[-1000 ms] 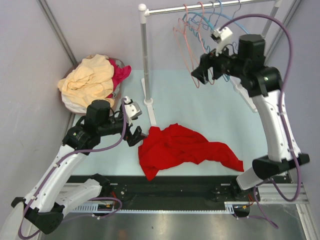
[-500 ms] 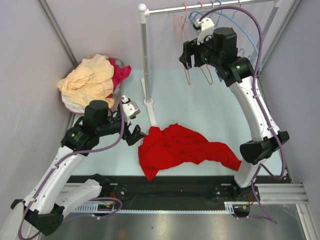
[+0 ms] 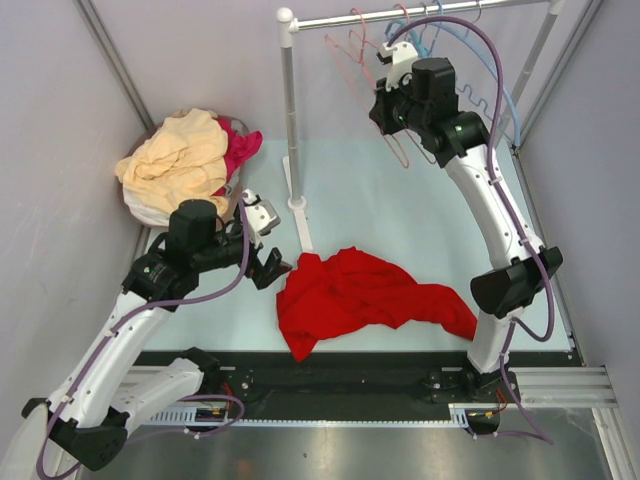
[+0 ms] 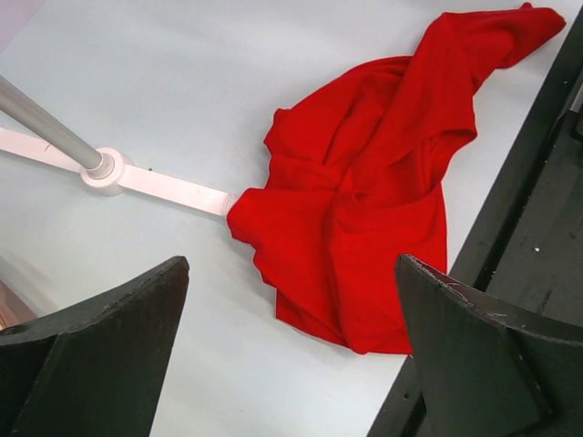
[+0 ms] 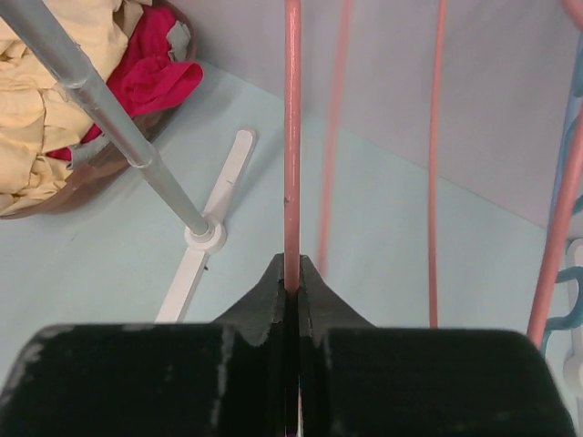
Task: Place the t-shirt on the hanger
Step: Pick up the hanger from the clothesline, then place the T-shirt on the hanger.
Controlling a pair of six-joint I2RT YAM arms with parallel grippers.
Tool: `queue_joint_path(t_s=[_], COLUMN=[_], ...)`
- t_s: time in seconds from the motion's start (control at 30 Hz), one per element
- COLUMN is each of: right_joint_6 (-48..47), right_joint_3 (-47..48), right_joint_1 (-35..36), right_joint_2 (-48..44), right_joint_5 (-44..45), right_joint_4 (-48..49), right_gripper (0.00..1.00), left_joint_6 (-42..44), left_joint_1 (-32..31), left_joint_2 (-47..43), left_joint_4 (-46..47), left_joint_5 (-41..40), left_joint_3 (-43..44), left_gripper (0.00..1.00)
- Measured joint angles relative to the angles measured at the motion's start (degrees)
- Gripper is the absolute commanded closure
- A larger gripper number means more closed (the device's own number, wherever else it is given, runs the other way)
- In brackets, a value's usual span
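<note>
The red t-shirt (image 3: pixel 370 295) lies crumpled on the table near the front edge; the left wrist view also shows the t-shirt (image 4: pixel 364 182). My left gripper (image 3: pixel 272 268) hovers just left of it, jaws wide open and holding nothing (image 4: pixel 291 264). My right gripper (image 3: pixel 385 105) is raised under the rail, shut on a thin bar of a salmon-pink hanger (image 5: pixel 292 137), which runs straight up out of the closed jaws (image 5: pixel 292 278). From above, the pink hanger (image 3: pixel 347 60) hangs tilted toward the left.
A metal rail (image 3: pixel 420 15) on a post (image 3: pixel 290 120) with a white foot (image 3: pixel 300 215) carries another pink hanger (image 5: pixel 435 137) and blue hangers (image 3: pixel 490 95). A basket (image 3: pixel 150 212) at the left holds yellow and magenta garments. A black strip (image 3: pixel 330 365) edges the table front.
My right arm has swung left and down under the rail, and its jaws have closed on the pink hanger's bar, pulling the hangers leftward. The left arm and t-shirt have not moved.
</note>
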Motion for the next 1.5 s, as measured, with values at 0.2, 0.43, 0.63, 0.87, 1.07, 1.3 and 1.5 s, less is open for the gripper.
queue_joint_path(t_s=[0.2, 0.43, 0.63, 0.87, 1.07, 1.3, 1.5], right_joint_6=[0.92, 2.14, -1.16, -8.96, -18.88, -29.03, -34.60], right_joint_3=[-1.09, -3.43, -13.60, -39.34, -49.48, -57.27, -62.53], right_joint_1=[-0.72, -2.54, -2.73, -2.25, -2.23, -2.21, -2.23], right_joint_2=[-2.64, -10.01, -18.38, -37.51, -50.53, -60.46, -65.85], right_joint_5=[-0.44, -4.57, -10.58, -16.83, -19.85, -20.90, -21.18], right_joint_4=[2.03, 5.77, 3.23, -6.69, -19.69, -34.51, -38.80], right_gripper=[1.00, 1.00, 1.00, 1.00, 1.00, 1.00, 1.00], left_joint_6=[0.00, 0.04, 1.49, 4.20, 8.55, 12.83, 16.15], left_joint_1=[0.00, 0.00, 0.04, 0.11, -0.09, -4.81, -10.69], left_joint_2=[0.46, 0.44, 0.79, 1.86, 4.09, 14.58, 23.63], left_joint_4=[0.35, 0.33, -0.26, -0.24, 2.82, 9.66, 13.35], left_joint_5=[-1.03, -2.62, -3.82, -1.60, 4.35, 6.08, 5.40], left_joint_3=[0.00, 0.00, -0.04, -4.09, -11.82, -12.79, -12.70], left_gripper=[0.00, 0.00, 0.00, 0.01, 0.17, 0.27, 0.26])
